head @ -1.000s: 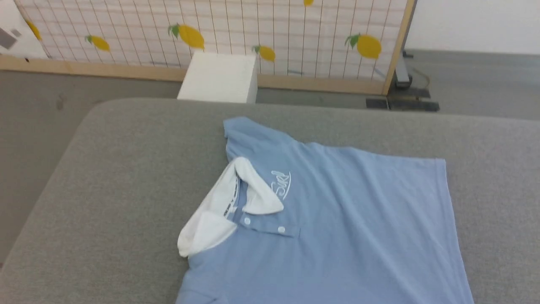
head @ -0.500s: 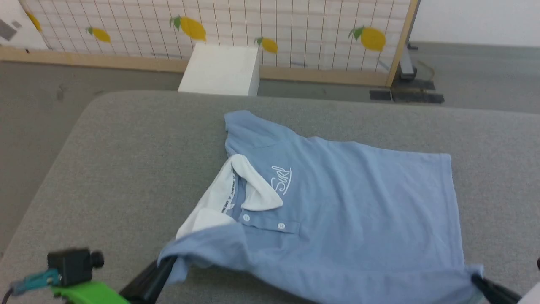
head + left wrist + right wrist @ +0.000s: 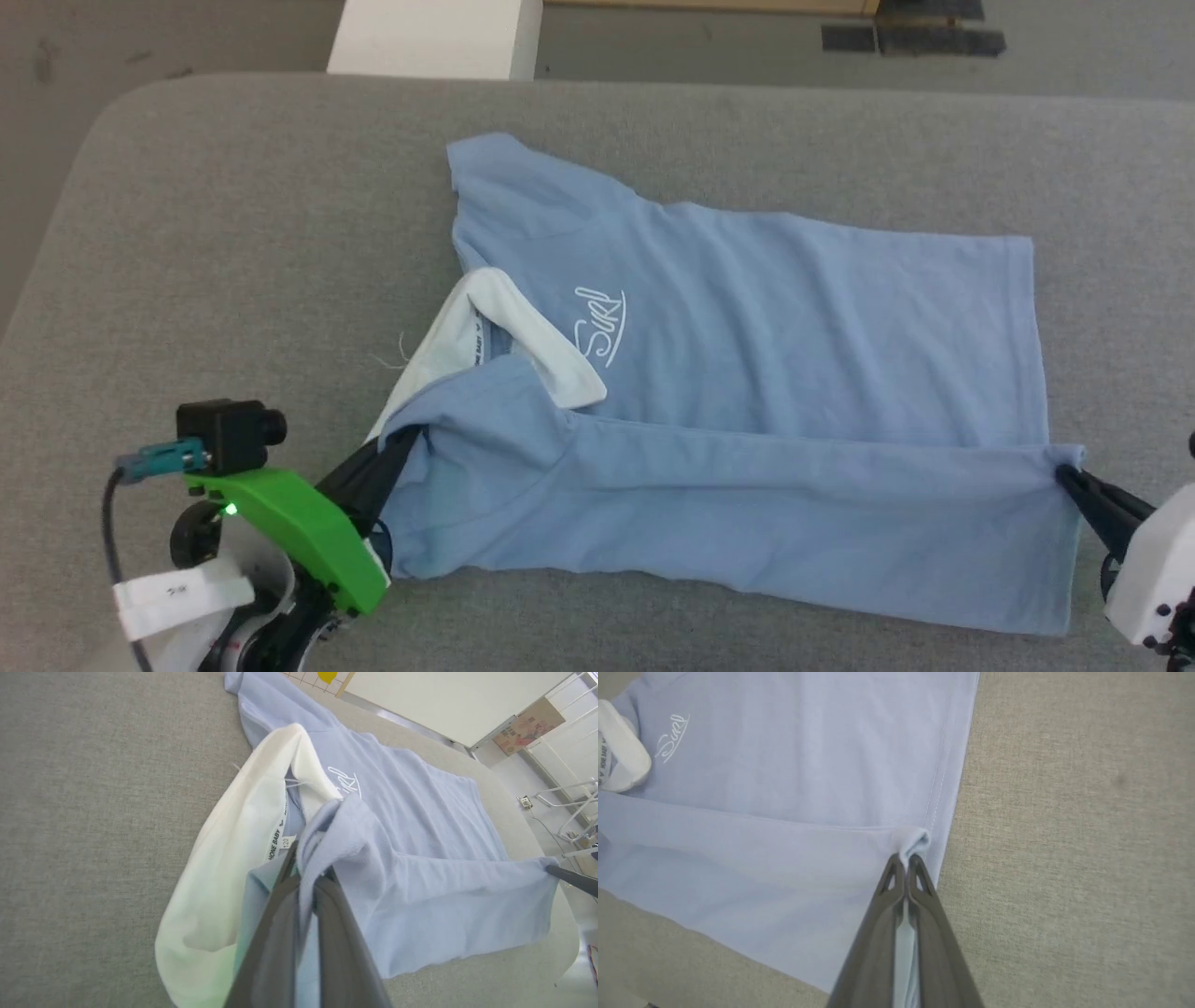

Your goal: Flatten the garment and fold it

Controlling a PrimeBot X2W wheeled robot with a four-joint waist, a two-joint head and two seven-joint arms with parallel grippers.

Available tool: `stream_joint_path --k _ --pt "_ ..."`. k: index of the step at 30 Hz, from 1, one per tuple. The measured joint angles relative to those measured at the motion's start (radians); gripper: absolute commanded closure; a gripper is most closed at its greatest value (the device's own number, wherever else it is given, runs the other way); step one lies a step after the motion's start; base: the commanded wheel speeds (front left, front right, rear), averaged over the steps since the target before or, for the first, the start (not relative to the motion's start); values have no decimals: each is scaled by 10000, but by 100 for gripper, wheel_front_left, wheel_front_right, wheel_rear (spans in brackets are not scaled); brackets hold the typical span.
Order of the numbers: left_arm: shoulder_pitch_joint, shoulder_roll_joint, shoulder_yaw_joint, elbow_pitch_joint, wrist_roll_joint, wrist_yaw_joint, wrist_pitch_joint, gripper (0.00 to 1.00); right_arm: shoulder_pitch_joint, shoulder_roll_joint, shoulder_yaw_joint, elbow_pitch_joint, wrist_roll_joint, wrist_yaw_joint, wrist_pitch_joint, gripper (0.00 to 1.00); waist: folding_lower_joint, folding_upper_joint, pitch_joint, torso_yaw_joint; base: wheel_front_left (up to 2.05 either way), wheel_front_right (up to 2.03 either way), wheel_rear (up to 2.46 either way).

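The garment [image 3: 747, 308] lay chest-up across the middle of the grey padded surface [image 3: 233, 233], with its white collar [image 3: 523, 327] to the left and its hem to the right. Its near long edge was raised off the padding and held as a band leaning toward the far side.

The left gripper [image 3: 409, 439] was clamped on the near shoulder fabric just beside the collar. The right gripper [image 3: 1064, 474] was clamped on the near hem corner (a small bunch of cloth showed past its fingertips).

The shirt was judged light, limp and thin. It sagged between the two holds and would likely crease wherever tension dropped. It appeared neither fragile nor prone to slipping on the woven padding. Seamed points, such as hem corners and shoulder seams, were judged the soundest holds. The bulkier collar might spring a fold open.
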Motion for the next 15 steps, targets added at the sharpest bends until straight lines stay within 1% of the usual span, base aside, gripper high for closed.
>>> stream_joint_path --k 5,9,14,15 --pt "-551 -430 -326 1131 79 -232 242 100 -441 -130 445 928 -6 0 -88 100 0 0 605 -55 0 0 0" --pt "-848 -639 -640 1910 79 -278 734 100 -687 -171 679 1459 21 0 -82 100 1 0 889 -69 0 0 0" --pt "-1247 -798 -811 2527 84 -276 1043 100 -897 -265 782 1783 54 2 -86 100 0 0 939 -55 0 0 0" --pt "-1292 -844 -805 2646 82 -276 1041 95 -930 -270 815 1854 59 2 -96 100 0 0 927 -59 0 0 0"
